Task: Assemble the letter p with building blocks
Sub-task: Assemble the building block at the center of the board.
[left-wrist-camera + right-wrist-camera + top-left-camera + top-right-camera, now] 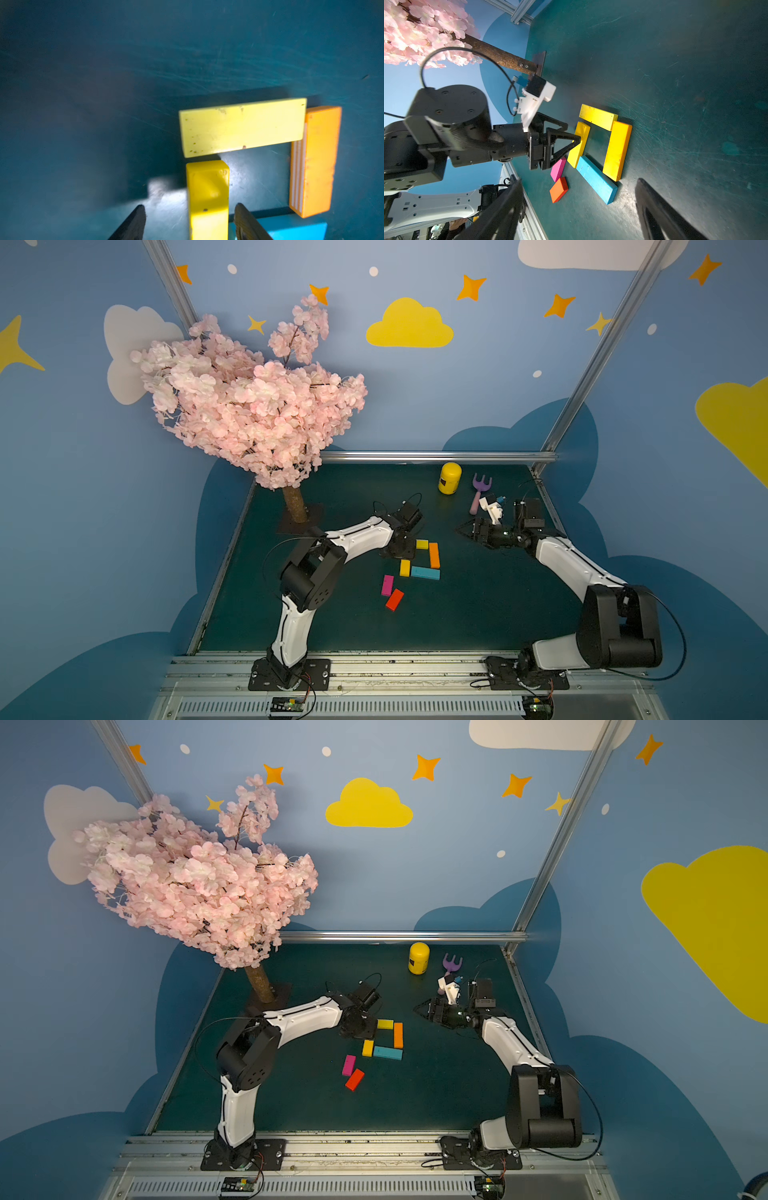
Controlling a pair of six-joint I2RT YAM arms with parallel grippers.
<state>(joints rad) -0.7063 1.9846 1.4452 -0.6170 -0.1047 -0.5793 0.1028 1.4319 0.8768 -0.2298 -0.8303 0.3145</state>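
Bare bench (pixel 478 614) lies open on the near side of the blocks (pixel 425 572); the tree (pixel 296 506) bars my far left, the can (pixel 449 477) and rake (pixel 478 494) my far right.

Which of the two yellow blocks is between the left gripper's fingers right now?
The deeper-yellow block next to the teal block; the left gripper straddles it. The paler yellow block lies beyond its fingertips, against the orange block.
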